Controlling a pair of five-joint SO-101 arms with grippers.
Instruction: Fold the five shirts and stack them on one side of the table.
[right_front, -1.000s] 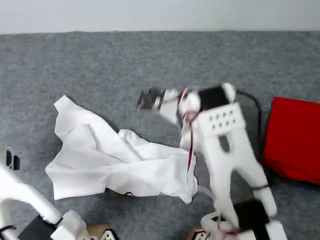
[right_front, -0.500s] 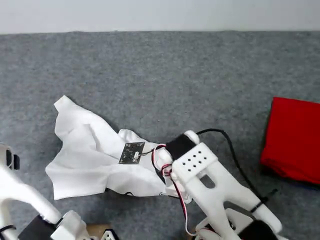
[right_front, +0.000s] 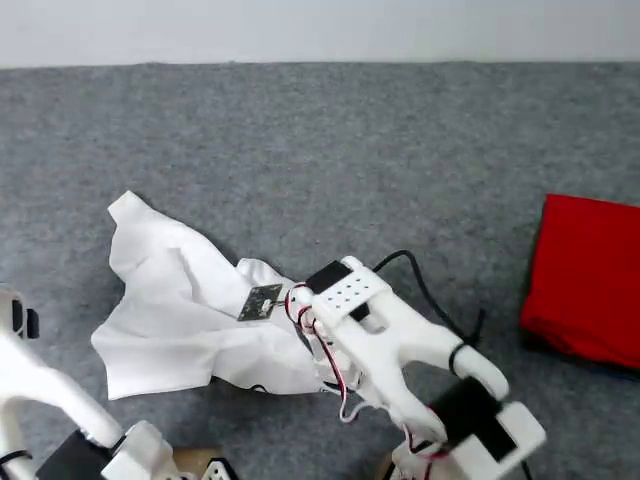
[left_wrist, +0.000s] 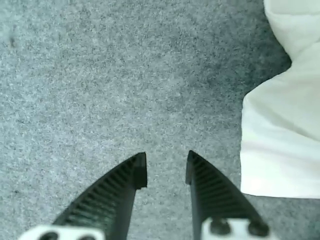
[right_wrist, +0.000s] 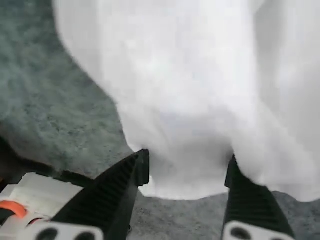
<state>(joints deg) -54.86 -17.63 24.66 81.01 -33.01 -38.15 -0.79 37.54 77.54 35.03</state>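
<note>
Where the right arm (right_front: 400, 340) bends in from the bottom centre of the high view, its wrist hangs over the lower right end of the white shirt (right_front: 200, 320). In the right wrist view the right tool (right_wrist: 187, 170) stands wide. The shirt's edge lies in the gap between its two toothed fingers (right_wrist: 125, 185), with the grey desk (right_wrist: 50, 115) showing beside the cloth. Whether the fingers touch the fabric cannot be told.

The left arm (right_front: 45, 390) sits in the lower left corner of the high view. The left tool (left_wrist: 166, 167) is parted only narrowly, with nothing between its fingers. It is above bare desk, and an edge of the white shirt lies just beside it without touching it.

The white shirt is crumpled and unfolded, left of centre in the frame, with one corner pointing to the upper left. Small dark print sits along its lower hem, too small to read. A small dark circuit board (right_front: 260, 301) on the right arm's wrist overlaps the shirt's middle.

Farther off, a folded red shirt (right_front: 585, 280) lies at the right edge of the frame, well apart from the white shirt and both tools. Beyond it the desk runs up to a pale wall (right_front: 320, 30) across the top.
</note>
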